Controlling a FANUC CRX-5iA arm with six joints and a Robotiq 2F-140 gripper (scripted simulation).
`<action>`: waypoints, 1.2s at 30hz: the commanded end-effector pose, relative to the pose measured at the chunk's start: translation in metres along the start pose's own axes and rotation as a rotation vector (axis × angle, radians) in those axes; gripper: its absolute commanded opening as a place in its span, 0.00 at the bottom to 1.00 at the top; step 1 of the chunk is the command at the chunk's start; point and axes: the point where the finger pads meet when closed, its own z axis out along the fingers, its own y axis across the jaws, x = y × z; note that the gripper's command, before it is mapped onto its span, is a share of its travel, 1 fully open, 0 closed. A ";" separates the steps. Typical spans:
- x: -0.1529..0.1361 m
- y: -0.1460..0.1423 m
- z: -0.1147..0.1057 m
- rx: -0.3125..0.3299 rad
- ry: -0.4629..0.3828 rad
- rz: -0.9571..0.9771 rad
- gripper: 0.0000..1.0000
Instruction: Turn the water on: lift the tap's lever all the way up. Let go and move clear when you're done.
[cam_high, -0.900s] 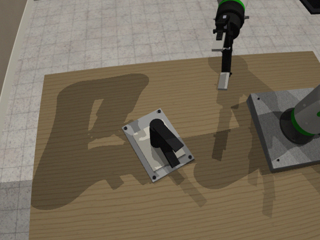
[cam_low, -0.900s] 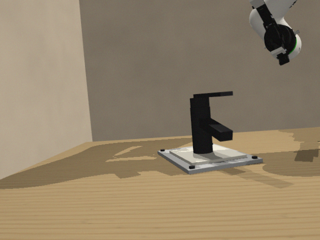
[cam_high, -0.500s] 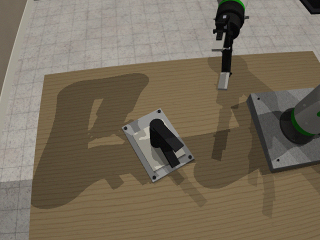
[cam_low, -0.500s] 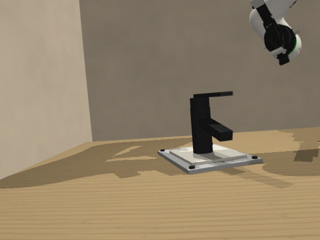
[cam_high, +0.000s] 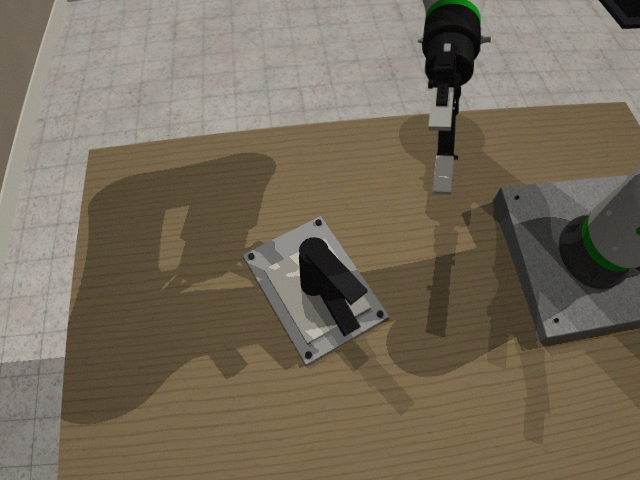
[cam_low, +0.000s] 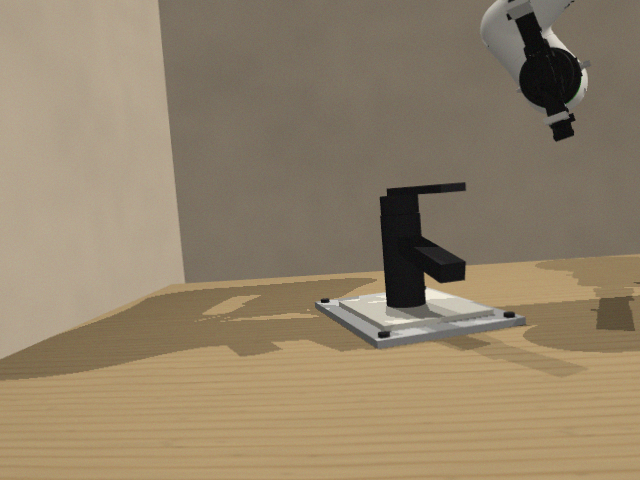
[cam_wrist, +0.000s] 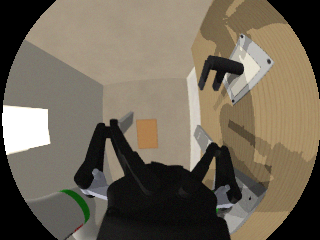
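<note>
A black tap (cam_high: 317, 271) stands upright on a grey plate (cam_high: 316, 289) in the middle of the wooden table. Its flat lever (cam_low: 426, 189) lies about level on top of the body, above the spout (cam_low: 439, 262). The tap also shows in the wrist view (cam_wrist: 219, 71), far ahead. My gripper (cam_high: 443, 149) is open and empty, high above the table and well behind and to the right of the tap. In the exterior view the gripper (cam_low: 560, 126) hangs at the upper right, well above the lever and apart from it.
The arm's grey base plate (cam_high: 573, 253) sits at the table's right side. The wooden table (cam_high: 310, 387) ends at a tiled floor (cam_high: 232, 67) behind; walls stand beyond the table in the exterior view.
</note>
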 end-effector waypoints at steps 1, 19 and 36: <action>-0.002 0.020 0.020 -0.120 -0.061 -0.100 1.00; -0.004 0.082 0.058 -0.504 -0.390 -0.550 1.00; 0.017 0.101 0.069 -0.740 -0.779 -1.023 1.00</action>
